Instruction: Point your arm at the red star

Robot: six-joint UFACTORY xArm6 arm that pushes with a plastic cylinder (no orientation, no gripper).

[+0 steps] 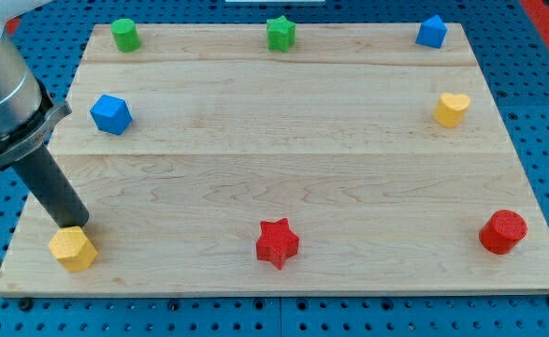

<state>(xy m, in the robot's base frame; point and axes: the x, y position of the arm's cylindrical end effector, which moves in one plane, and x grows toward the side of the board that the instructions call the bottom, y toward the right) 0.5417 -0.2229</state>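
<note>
Sitting near the view's bottom edge of the table, about midway across: the red star, lying flat, nothing touching it. Resting well apart from it, at the view's lower left: my tip, touching or just above the top edge of the yellow hexagonal block. Carrying no jaws at all, only the bare rod, so holding nothing.

Risking, on a straight sweep toward the view's right, a drag of the yellow hexagonal block along with the rod, being pressed so close against it; easing up and away from that block first looking wiser. Risking also an overshoot into the red star itself, shoving it off its spot or toward the table's bottom edge, when only pointing is asked.

Lying clear between tip and star: bare wood, nothing blocking. Standing farther off: red cylinder at lower right, yellow heart and blue block at right, green star and green cylinder along the top, blue cube at left.
</note>
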